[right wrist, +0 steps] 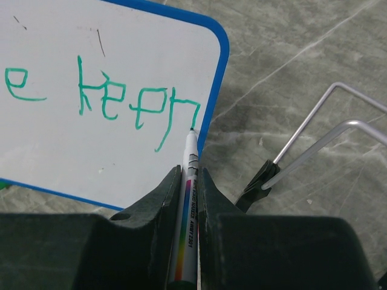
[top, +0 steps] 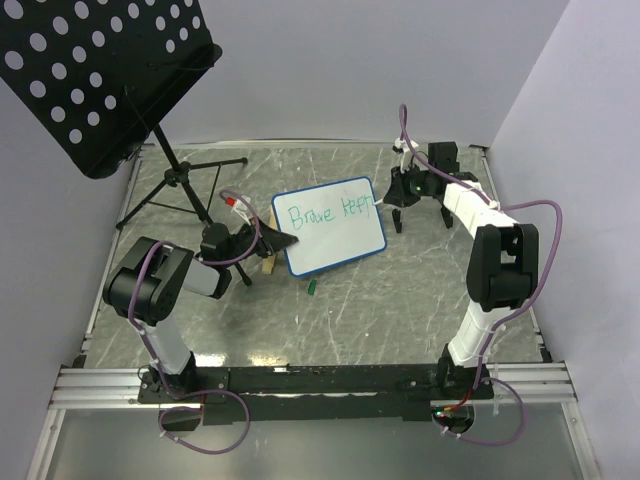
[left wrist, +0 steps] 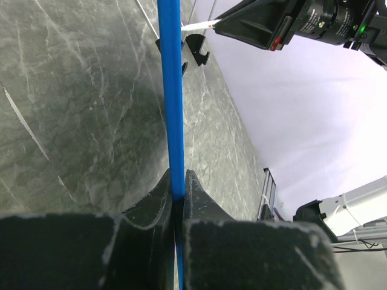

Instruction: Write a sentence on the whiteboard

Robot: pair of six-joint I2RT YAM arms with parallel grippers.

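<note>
The left gripper (left wrist: pixel 179 192) clamped the whiteboard (top: pixel 335 248) by its rim; the right gripper (right wrist: pixel 189 178) clamped a marker (right wrist: pixel 190 154). The sentence (top: pixel 326 211) read only "Brave keep", with more seemingly left to write.

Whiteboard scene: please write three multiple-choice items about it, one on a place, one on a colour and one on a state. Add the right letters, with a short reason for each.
1. Where does the left tool grip the small white board with the thin blue rim?
A) on its left rim
B) on its right rim
C) in its middle

2. What colour are the handwritten letters on the board?
A) red
B) green
C) black

3. In what state is the right tool?
A) open wide
B) shut on nothing
C) shut on the thin white marker pen

Answers:
1 A: the top view shows it at the board's left edge, pinching the blue rim.
2 B: the strokes are green in the right wrist view.
3 C: the pen sits clamped in it, with its tip at the board.
</note>
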